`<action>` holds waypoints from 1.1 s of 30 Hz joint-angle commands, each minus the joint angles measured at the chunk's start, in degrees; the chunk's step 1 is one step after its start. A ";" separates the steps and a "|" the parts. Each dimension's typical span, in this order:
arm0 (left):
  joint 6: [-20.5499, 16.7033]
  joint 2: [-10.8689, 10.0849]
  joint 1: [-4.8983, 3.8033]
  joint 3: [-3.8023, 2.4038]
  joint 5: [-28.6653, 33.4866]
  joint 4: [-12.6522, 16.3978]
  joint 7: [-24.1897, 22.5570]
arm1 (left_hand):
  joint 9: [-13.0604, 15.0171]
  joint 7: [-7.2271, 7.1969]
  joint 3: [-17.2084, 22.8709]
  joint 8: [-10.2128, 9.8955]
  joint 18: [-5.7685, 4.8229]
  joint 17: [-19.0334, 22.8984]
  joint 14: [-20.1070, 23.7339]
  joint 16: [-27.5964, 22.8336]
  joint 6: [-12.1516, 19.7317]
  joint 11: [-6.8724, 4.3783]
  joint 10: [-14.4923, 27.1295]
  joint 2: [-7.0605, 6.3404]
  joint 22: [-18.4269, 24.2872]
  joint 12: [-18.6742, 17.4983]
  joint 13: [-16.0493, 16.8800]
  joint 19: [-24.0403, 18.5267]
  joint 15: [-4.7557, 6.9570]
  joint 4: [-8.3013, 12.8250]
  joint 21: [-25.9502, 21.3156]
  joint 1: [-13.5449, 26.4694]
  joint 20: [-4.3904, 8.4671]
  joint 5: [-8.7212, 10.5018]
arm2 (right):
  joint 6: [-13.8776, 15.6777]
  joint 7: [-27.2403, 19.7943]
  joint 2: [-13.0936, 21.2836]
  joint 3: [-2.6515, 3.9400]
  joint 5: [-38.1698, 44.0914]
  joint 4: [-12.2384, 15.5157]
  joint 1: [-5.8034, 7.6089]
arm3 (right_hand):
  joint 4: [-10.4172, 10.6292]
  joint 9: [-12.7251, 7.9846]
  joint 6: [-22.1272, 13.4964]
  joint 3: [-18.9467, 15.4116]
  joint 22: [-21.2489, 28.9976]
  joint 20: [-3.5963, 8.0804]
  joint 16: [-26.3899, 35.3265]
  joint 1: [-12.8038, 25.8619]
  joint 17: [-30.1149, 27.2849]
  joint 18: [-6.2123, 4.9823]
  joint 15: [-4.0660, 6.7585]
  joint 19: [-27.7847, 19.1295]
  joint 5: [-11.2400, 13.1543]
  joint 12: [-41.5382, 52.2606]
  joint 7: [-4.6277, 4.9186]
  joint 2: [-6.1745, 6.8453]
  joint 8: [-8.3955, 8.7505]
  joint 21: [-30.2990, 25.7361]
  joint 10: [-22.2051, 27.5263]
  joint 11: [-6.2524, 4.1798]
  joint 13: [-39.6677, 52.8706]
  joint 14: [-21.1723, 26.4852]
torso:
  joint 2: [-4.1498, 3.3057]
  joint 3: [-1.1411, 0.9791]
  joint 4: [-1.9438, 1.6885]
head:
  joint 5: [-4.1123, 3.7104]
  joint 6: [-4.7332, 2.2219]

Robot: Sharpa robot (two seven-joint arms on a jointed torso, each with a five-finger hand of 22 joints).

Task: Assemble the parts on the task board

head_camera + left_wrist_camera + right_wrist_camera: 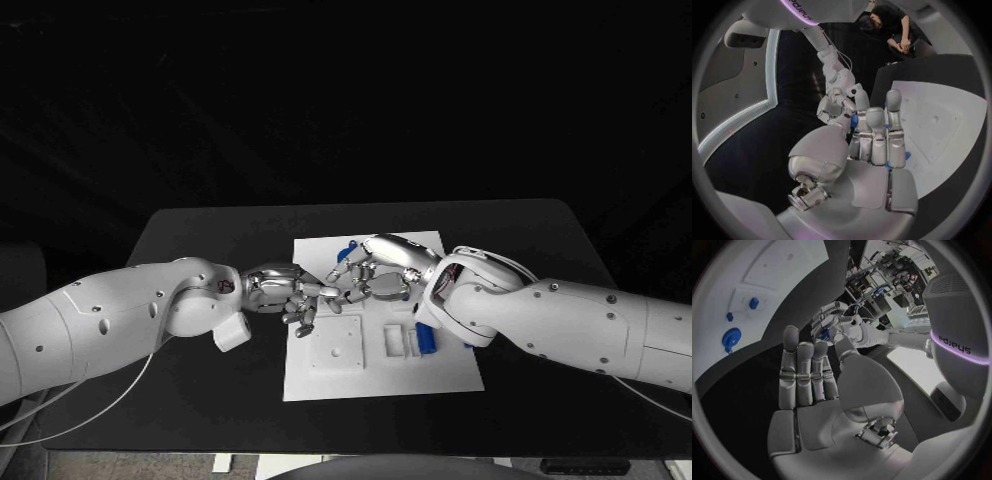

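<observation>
White task board (pixel 378 375) lies mid-table; nearest on it a blue part (pixel 424 340) sits beside a slot. Above the board's middle the left hand (pixel 296 293) and right hand (pixel 378 272) meet fingertip to fingertip, pinching a small blue part (pixel 824 334) between them. Which hand bears it I cannot tell.

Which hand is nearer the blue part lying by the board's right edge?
Right. The right hand and its wrist sit just beside the blue part, partly above it. The left hand is at the task board's opposite, left edge, farther from it.
</observation>
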State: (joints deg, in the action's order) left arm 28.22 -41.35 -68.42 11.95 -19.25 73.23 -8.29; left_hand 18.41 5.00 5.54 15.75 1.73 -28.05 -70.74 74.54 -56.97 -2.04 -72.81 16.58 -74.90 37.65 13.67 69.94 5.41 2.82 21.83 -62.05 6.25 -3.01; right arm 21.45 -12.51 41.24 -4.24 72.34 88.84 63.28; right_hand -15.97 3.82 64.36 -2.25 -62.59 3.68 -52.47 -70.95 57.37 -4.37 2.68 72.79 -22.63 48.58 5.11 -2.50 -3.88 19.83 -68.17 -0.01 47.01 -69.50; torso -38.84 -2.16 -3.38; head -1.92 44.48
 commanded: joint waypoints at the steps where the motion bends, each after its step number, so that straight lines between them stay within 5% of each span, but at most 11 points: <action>1: -0.42 0.37 -0.02 -0.04 -0.17 0.41 -0.75 | 0.13 -3.91 -0.47 -0.40 -0.72 -0.09 -0.38 -0.34 -9.61 -0.22 -0.02 -0.25 -1.12 -0.17 0.09 0.21 -0.10 -0.41 0.28 0.11 0.30 0.25 | -1.16 -0.77 -0.38 0.04 -0.03 0.28 -0.06 | -0.07 -0.08 0.48 0.37 -0.12 0.11 -0.35 0.62 -0.05 -0.22 0.17 0.13 0.32 0.28 -0.10 -0.25 0.36 -0.23 -0.12 -0.40 0.12 0.10 | 0.00 0.00 0.00 | -0.02 -0.01; 11: -1.27 0.51 -0.03 -0.04 -0.90 0.79 -0.73 | 0.28 -3.88 -1.14 -1.01 -0.72 -0.13 -0.36 -0.45 -9.79 -0.20 0.08 -0.29 -1.12 -0.24 0.16 0.19 -0.11 -1.37 0.31 0.08 0.30 0.25 | -1.73 -0.78 -0.76 0.03 -0.01 0.13 -0.12 | 0.12 -0.06 1.43 0.39 -0.26 0.21 -0.41 1.10 -0.07 -0.10 0.25 0.23 0.40 0.29 -0.42 -1.05 0.33 -0.42 -0.07 -0.57 0.18 0.11 | -0.01 0.01 0.00 | -0.15 -0.04; 20: -1.22 0.55 -0.03 -0.04 -1.11 1.15 -1.13 | 0.21 -3.79 -1.46 -1.80 -0.70 -0.05 -0.18 -0.72 -9.93 -0.09 0.48 -0.33 -1.10 -0.28 0.26 0.02 -0.22 -1.79 0.17 -0.09 0.20 0.25 | -2.33 -0.78 -1.02 0.02 -0.01 -0.13 -0.25 | 0.36 -0.01 3.17 3.03 -0.62 0.40 -0.48 1.12 -0.05 0.09 0.43 0.27 4.04 0.28 -1.03 -3.12 0.30 -0.64 0.06 -0.87 0.31 0.17 | -0.02 -0.01 0.01 | -0.25 0.04; 33: -2.50 0.36 -0.02 -0.04 -2.70 2.39 -1.77 | -0.34 -3.62 -1.64 -2.95 -0.58 0.14 -0.10 -0.86 -10.03 0.05 1.17 -0.26 -1.11 0.19 0.56 0.03 -0.34 -1.80 0.04 -0.32 0.07 0.25 | -4.16 -0.47 -1.35 -0.10 0.39 -0.43 -0.33 | 2.43 0.00 3.84 7.84 -1.34 0.47 -0.58 2.65 -0.11 0.32 0.47 0.38 4.26 0.24 -1.29 -1.55 0.29 -1.57 0.26 -0.95 0.50 0.44 | 0.02 0.01 0.02 | -0.48 0.18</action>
State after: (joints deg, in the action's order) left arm 25.95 -41.69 -68.36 12.09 -21.34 74.52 -8.30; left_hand 18.14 4.26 3.83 13.03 1.72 -28.00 -70.73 73.88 -58.20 -1.69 -72.48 16.44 -74.93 37.62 14.17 69.93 5.40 1.10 21.83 -61.92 6.24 -3.01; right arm 19.20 -12.23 40.58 -4.27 72.39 87.83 63.09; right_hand -13.70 3.74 67.83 5.56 -63.89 3.89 -52.69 -68.60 57.33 -4.36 2.88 73.00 -18.00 48.57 3.88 -4.52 -3.25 18.46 -67.98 -0.63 47.43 -69.30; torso -38.84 -2.15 -3.36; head -2.35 44.65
